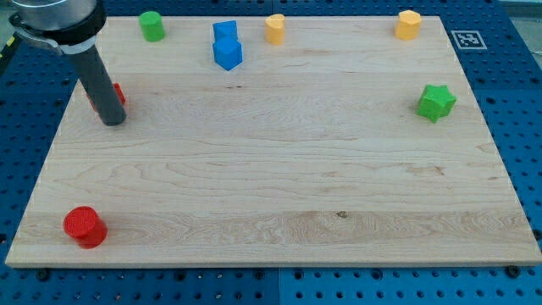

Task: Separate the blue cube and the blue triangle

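Two blue blocks touch near the view's top, left of centre. The upper one [224,32] looks like the triangle. The lower one [228,54] looks like the cube, with a corner pointing to the view's bottom. My tip [113,121] rests on the board at the view's left, well to the left of and below the blue pair. The dark rod leans up to the view's top left corner. A red block [119,91] is partly hidden behind the rod, just above the tip.
A green cylinder [152,25] sits at the top left. A yellow block [274,28] is right of the blue pair, and another yellow block [407,24] is at the top right. A green star [436,102] is at the right, and a red cylinder [85,226] at the bottom left.
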